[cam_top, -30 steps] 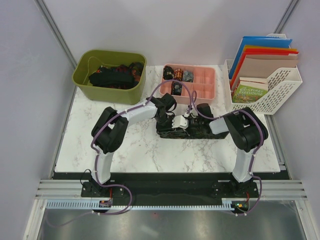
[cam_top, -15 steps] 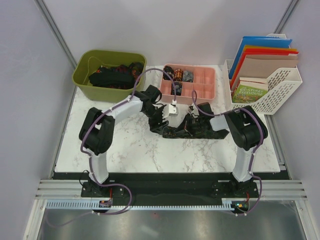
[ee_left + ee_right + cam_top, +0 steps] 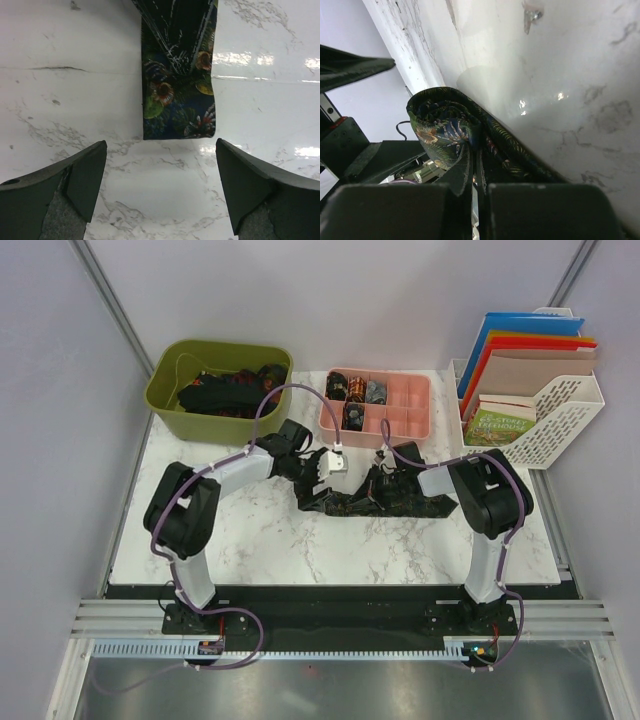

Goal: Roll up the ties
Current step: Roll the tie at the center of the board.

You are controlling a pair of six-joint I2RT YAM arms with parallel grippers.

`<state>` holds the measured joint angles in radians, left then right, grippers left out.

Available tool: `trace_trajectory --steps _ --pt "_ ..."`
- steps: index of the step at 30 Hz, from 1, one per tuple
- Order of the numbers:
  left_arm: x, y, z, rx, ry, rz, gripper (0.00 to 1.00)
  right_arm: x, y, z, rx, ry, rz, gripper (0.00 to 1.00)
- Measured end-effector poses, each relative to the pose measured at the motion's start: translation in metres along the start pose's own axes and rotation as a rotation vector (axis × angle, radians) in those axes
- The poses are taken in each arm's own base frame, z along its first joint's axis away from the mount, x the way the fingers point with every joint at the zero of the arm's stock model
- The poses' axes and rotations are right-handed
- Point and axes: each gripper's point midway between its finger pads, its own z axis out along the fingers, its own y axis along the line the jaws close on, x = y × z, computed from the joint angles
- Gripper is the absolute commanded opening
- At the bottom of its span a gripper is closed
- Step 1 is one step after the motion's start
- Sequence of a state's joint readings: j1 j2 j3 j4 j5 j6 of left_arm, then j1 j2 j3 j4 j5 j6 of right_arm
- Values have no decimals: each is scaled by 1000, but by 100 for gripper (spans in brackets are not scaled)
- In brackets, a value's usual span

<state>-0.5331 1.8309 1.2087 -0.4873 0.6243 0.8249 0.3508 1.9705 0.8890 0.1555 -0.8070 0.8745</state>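
One tie (image 3: 350, 502), dark with a green and orange leaf print, lies across the middle of the marble table. In the left wrist view its flat end (image 3: 179, 105) rests on the marble just beyond my left gripper (image 3: 161, 190). That gripper is open wide, with bare marble between its fingers (image 3: 75, 175). From above, the left gripper (image 3: 318, 468) sits at the tie's left end. My right gripper (image 3: 479, 192) is shut on the tie's partly rolled end (image 3: 445, 127) and stands near its left end. More rolled ties (image 3: 355, 390) fill compartments of the pink tray (image 3: 405, 410).
A green bin (image 3: 218, 390) at the back left holds a heap of dark ties. A white file rack (image 3: 530, 400) with folders and a book stands at the back right. Purple cables run along both arms.
My left gripper has opened, let go of the tie and pulled back to the left. The tie's left end now lies flat on the marble. The right gripper stays shut on its end.
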Motion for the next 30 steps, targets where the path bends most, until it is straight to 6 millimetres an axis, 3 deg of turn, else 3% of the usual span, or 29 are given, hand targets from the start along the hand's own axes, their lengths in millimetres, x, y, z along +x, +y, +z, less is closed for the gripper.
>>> trace_trajectory --steps 3,14,15,16,19,22,25,30 --pt "-3 6 7 -23 -1 26 94 1 1 1 0 1 -3 0" --pt "-1 -9 34 0 86 76 85 11 10 15 -12 -7 -22 0" --pt "0 -11 36 2 93 81 80 13 11 17 -14 -9 -20 0" --pt "0 -12 37 4 99 84 65 14 12 19 -18 -11 -19 0" --pt "3 -17 38 15 119 84 40 16 14 21 -23 -15 -11 0" --pt "7 -19 38 24 139 86 32 15 15 21 -23 -25 -6 4" --pt "8 -19 38 26 140 101 31 15 15 21 -24 -34 -6 19" --pt "10 -19 37 22 135 133 30 15 17 20 -27 -36 -3 28"
